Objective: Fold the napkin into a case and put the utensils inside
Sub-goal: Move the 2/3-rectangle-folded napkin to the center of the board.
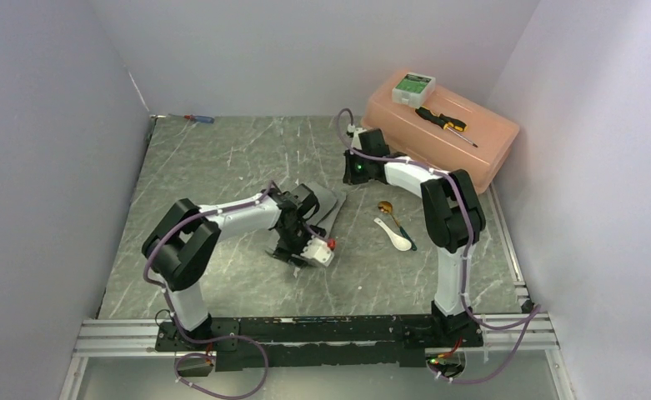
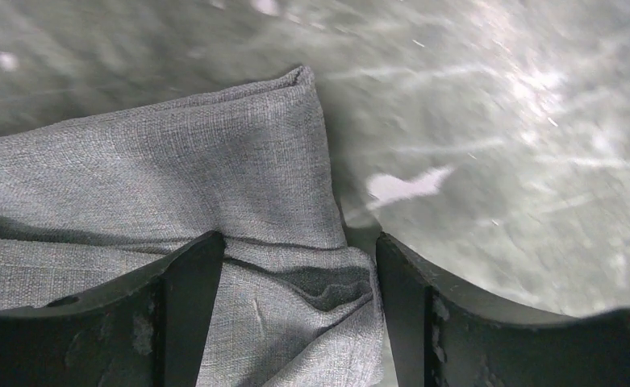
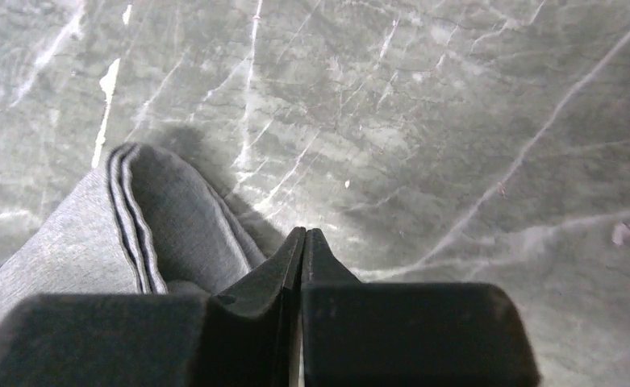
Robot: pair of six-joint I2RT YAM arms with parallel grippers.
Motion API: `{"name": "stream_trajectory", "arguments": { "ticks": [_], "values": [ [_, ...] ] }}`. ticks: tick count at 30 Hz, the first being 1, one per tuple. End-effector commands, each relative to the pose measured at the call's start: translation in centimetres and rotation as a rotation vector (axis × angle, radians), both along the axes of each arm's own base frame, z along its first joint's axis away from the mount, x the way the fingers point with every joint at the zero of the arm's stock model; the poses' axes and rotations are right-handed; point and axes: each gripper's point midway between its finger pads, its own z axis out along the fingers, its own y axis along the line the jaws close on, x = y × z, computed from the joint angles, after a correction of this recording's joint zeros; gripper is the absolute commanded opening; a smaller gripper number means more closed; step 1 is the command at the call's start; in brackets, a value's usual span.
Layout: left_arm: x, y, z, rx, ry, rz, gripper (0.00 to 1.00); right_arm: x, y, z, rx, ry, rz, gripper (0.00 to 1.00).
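Low over napkin [image 2: 174,161], left hand [image 2: 298,251] agape

Soft, even light falls from above in the top view. The walls [image 1: 47,125] are bright, and shadows on the table [image 1: 222,167] are faint. The left wrist view is smeared: the tabletop streaks with motion blur and glare washes out its upper right, though the weave of the napkin [image 2: 214,161] reads fairly crisp. The right wrist view is sharp, with a dark shadow just right of the napkin. In the 2 wrist views the fingers [image 2: 186,322] are near-black and underexposed.
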Motion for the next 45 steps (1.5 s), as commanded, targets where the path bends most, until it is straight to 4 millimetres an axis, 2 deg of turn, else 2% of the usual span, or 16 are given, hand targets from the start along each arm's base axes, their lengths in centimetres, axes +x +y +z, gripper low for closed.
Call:
{"name": "stream_trajectory", "arguments": {
  "ticks": [1,5,7,9,13,15,18,22,24,27,31,36,41,45],
  "values": [
    [-5.2,6.4,-0.9,0.189,0.113,-0.167,0.72,1.3,-0.1,6.0,0.048,-0.145,-0.025,0.06],
    [-6.3,8.9,-0.2,0.202,0.061,-0.296,0.72,1.0,1.3,8.7,0.099,-0.179,0.002,0.11],
    [-6.3,9.2,0.2,0.185,0.011,-0.348,0.72,0.4,3.0,9.6,0.127,-0.191,0.046,0.12],
    [-5.9,9.0,0.6,0.164,-0.036,-0.380,0.72,-0.3,5.5,10.4,0.153,-0.201,0.120,0.12],
    [-3.8,7.2,2.1,0.102,-0.145,-0.347,0.74,-3.1,11.3,9.8,0.163,-0.191,0.302,0.10],
    [-3.1,6.5,3.1,0.081,-0.168,-0.300,0.76,-4.7,13.3,9.5,0.160,-0.187,0.374,0.09],
    [-3.1,5.7,4.8,0.026,-0.168,-0.239,0.83,-7.0,15.1,8.6,0.157,-0.178,0.453,0.08],
    [-3.8,4.5,6.6,-0.081,-0.164,-0.154,0.91,-8.9,14.9,6.4,0.148,-0.114,0.490,0.03],
    [-3.7,3.7,7.6,-0.131,-0.155,-0.067,0.91,-9.6,14.2,5.3,0.128,-0.092,0.501,0.01],
    [-2.3,2.9,8.4,-0.198,-0.165,0.095,0.87,-10.3,12.9,3.9,0.109,-0.057,0.508,0.00],
    [-2.8,2.2,7.6,-0.230,-0.086,0.173,0.84,-10.1,11.8,2.8,0.099,-0.025,0.512,0.00],
    [-1.2,0.4,6.5,-0.221,-0.016,0.282,0.77,-9.2,10.6,2.0,0.084,-0.003,0.490,0.00],
    [-0.6,-1.4,5.1,-0.203,-0.013,0.265,0.71,-9.3,10.5,2.1,0.092,-0.003,0.477,0.00],
    [-1.6,-2.5,4.6,-0.194,0.002,0.215,0.68,-9.1,9.6,2.3,0.075,-0.002,0.417,0.00]
  ]
}}
